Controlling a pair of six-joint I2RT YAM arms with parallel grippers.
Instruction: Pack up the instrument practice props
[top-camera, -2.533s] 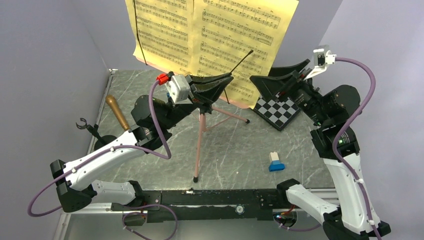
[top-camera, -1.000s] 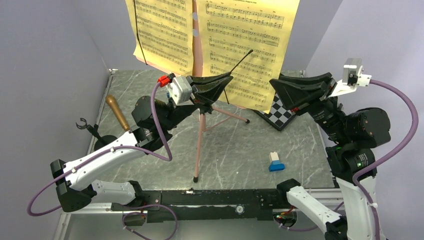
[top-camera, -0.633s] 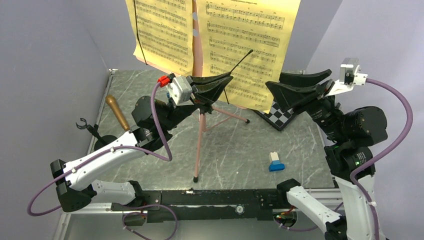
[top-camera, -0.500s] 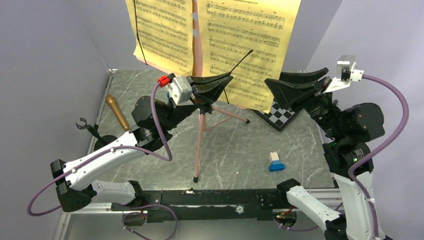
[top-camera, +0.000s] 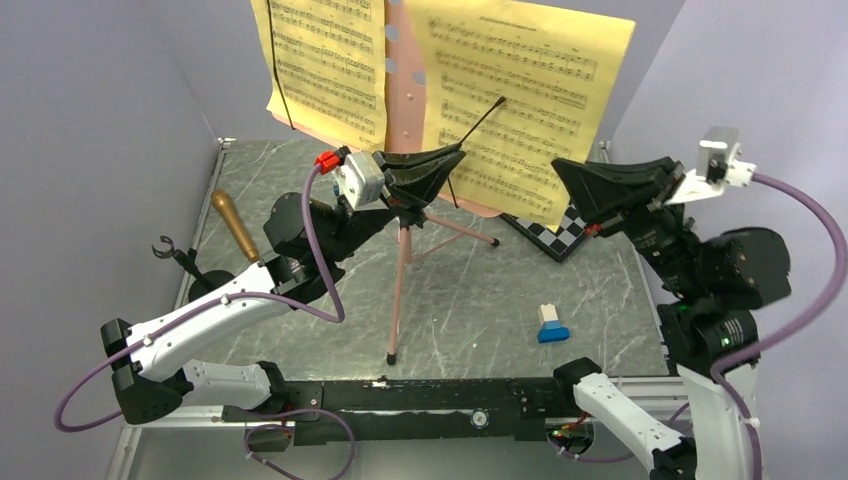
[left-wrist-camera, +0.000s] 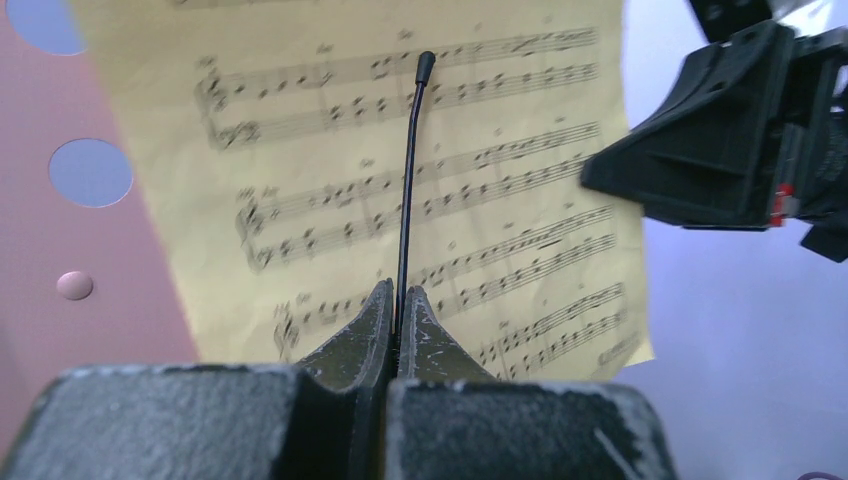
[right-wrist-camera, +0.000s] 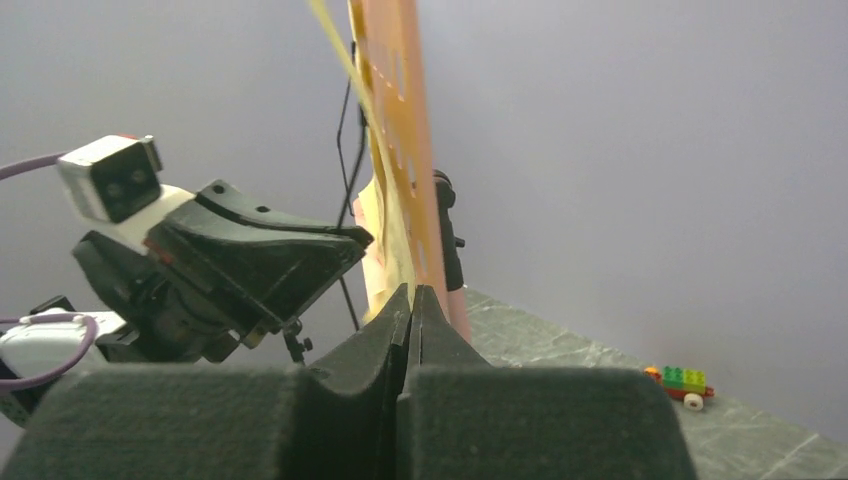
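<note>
The pink music stand (top-camera: 400, 280) rises mid-table on its tripod, its perforated desk (top-camera: 406, 70) showing between two yellow sheet-music pages. The left page (top-camera: 325, 60) hangs straight; the right page (top-camera: 520, 95) is tilted. My left gripper (top-camera: 460, 153) is shut on the stand's thin black wire arm (left-wrist-camera: 408, 180), its fingertips (left-wrist-camera: 385, 300) pinching the wire partway along. My right gripper (top-camera: 557, 166) is shut on the right page's edge (right-wrist-camera: 385, 215). A gold-brown microphone (top-camera: 235, 225) lies at the left, beside the black mic stand (top-camera: 185, 265).
A black-and-white chessboard (top-camera: 560, 235) lies behind the right gripper. A blue-and-white toy brick piece (top-camera: 550, 325) sits front right. A small toy brick car (right-wrist-camera: 683, 384) rests near the table's far edge. Grey walls close in on both sides.
My right gripper opened, then shut on the right page and drew it rightward; the page now tilts and bares a strip of pink desk. The left arm has not moved.
</note>
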